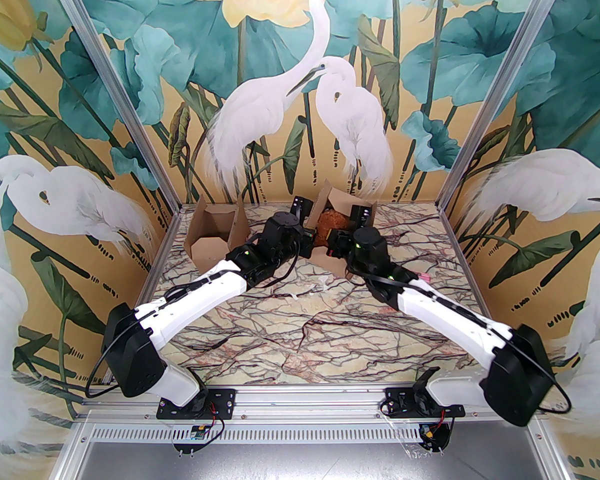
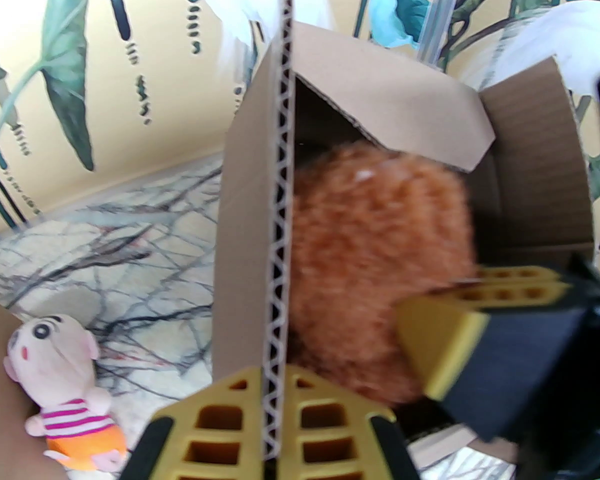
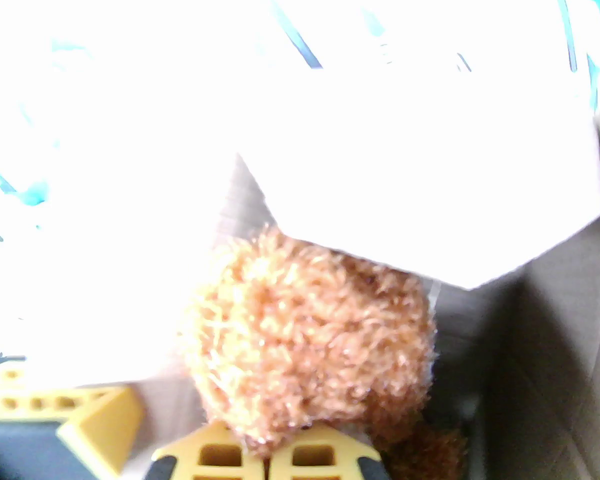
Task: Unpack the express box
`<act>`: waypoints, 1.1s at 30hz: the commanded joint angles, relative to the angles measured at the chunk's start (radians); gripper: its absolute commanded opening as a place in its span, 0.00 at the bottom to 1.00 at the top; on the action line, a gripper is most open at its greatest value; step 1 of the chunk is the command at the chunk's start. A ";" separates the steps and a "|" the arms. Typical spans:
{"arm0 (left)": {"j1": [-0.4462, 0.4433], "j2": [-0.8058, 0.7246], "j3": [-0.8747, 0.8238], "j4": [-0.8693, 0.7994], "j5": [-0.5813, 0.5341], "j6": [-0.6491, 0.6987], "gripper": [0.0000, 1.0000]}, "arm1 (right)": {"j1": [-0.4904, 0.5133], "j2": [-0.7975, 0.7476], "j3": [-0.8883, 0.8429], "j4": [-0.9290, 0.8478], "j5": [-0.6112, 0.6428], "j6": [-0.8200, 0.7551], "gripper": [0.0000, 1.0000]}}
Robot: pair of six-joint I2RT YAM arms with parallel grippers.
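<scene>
The express box (image 1: 341, 202) stands open at the back middle of the table, with a fuzzy orange-brown plush toy (image 1: 326, 225) inside. In the left wrist view my left gripper (image 2: 275, 388) is shut on the corrugated edge of the box's left flap (image 2: 245, 193); from above, the left gripper (image 1: 307, 238) is at the box's left side. My right gripper (image 3: 275, 448) reaches into the box, its yellow fingers shut on the fur of the plush toy (image 3: 310, 338). The right gripper (image 1: 336, 243) sits at the box's front opening. The plush toy (image 2: 380, 268) fills the box's interior.
A second open cardboard box (image 1: 212, 230) stands at the back left. A small doll (image 2: 65, 393) in a pink striped top and orange shorts lies left of the held flap. A small pink item (image 1: 423, 277) lies beside the right arm. Patterned walls close in the table.
</scene>
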 commanded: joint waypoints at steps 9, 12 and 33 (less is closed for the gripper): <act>0.083 0.092 0.119 -0.135 0.062 -0.147 0.00 | 0.010 -0.163 -0.101 0.272 -0.105 -0.154 0.00; 0.090 0.101 0.124 -0.155 0.069 -0.157 0.00 | 0.010 -0.174 -0.113 0.333 -0.074 -0.170 0.00; 0.106 0.173 0.191 -0.306 -0.004 -0.217 0.00 | -0.107 -0.128 0.062 0.440 -0.007 -0.059 0.00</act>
